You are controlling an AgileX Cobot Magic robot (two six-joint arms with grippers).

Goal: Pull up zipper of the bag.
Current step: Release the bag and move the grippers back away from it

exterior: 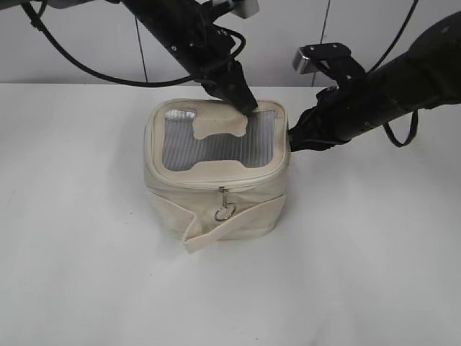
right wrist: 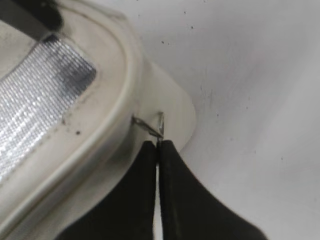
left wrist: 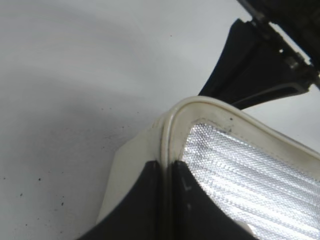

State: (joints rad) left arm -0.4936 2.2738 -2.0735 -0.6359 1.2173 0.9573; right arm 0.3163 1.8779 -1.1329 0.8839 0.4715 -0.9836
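The cream bag (exterior: 173, 196) stands upright on the table, its lid showing a grey ribbed panel (exterior: 216, 150) and a bone-shaped patch (exterior: 220, 124). The zipper track (exterior: 209, 183) runs round the lid rim, and a silver pull with a ring (exterior: 224, 210) hangs at the front. My left gripper (exterior: 248, 108) (left wrist: 167, 164) is shut on the lid's back rim (left wrist: 170, 130). At the bag's right side my right gripper (exterior: 290, 137) (right wrist: 159, 143) is shut, its tips pinching a small silver zipper pull (right wrist: 159, 125) just below the rim.
The bag sits on a white table (exterior: 374, 259) with a pale wall behind. A loose strap end (exterior: 196, 239) sticks out at the bag's lower front. In the left wrist view the right arm (left wrist: 260, 60) shows dark beyond the lid's far corner.
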